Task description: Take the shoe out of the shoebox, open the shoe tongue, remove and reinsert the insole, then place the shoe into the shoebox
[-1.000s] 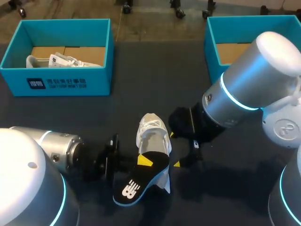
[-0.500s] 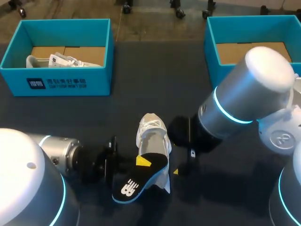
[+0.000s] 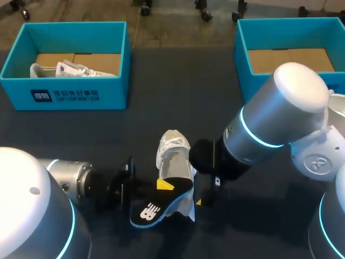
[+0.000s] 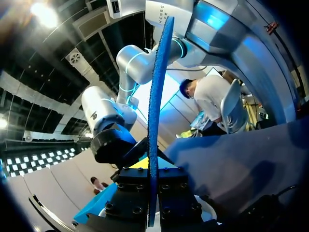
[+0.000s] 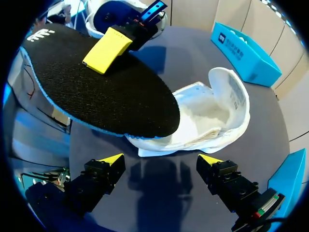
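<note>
A white shoe [image 3: 174,155] lies on the dark table, toe toward the far side; in the right wrist view the shoe [image 5: 215,113] gapes just ahead of my right gripper. The black insole [image 3: 157,203] with a blue edge is held above the shoe's heel end, tilted, with my left gripper [image 3: 163,185] shut on it. Seen from the left wrist, the insole [image 4: 155,106] stands edge-on between the fingers [image 4: 130,198]. My right gripper [image 5: 161,162] stands open close beside the shoe, nothing between its fingers. The insole [image 5: 96,92] overhangs the shoe's heel.
A teal shoebox [image 3: 69,94] at the back left holds another white shoe [image 3: 73,69]. A second teal shoebox [image 3: 245,59] stands at the back right, showing only its cardboard floor. My right arm [image 3: 264,135] reaches in over the table's right half.
My right arm has moved down, bringing its open gripper close against the shoe's right side. The left gripper has kept the insole, which sank slightly.
</note>
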Robot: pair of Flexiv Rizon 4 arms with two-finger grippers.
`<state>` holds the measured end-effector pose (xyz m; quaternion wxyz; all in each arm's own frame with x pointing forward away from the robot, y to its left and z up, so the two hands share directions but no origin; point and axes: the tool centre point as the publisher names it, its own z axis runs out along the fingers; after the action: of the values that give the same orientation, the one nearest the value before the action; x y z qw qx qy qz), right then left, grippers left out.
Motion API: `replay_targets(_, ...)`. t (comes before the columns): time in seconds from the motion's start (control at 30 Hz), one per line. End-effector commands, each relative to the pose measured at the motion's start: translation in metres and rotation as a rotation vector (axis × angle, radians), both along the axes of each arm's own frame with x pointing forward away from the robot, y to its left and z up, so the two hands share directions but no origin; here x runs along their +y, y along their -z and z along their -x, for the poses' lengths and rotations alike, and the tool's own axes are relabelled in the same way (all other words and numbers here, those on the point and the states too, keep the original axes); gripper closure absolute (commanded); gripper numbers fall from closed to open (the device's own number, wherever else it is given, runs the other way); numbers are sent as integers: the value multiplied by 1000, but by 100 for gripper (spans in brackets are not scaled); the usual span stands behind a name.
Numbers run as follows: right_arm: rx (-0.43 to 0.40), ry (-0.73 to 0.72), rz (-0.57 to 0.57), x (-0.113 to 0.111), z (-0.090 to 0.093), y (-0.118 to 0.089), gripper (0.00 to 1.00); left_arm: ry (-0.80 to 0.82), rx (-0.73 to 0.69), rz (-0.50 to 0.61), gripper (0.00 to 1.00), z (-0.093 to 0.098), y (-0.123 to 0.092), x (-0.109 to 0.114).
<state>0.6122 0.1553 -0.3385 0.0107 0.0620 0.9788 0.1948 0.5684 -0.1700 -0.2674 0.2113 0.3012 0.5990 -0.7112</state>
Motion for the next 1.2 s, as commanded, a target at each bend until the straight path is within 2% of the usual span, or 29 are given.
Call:
replay_targets(0.03,-2,13,-4,8,1,10,0,-7,14,-15,100,2,2,1)
replay_targets(0.57,1,22,-10,9,2,12,0,0,59,-21,100,4,8,2)
replay_targets(1.2,1,22,-10,9,2,12,0,-28,108,-50,100,-16,29,-4)
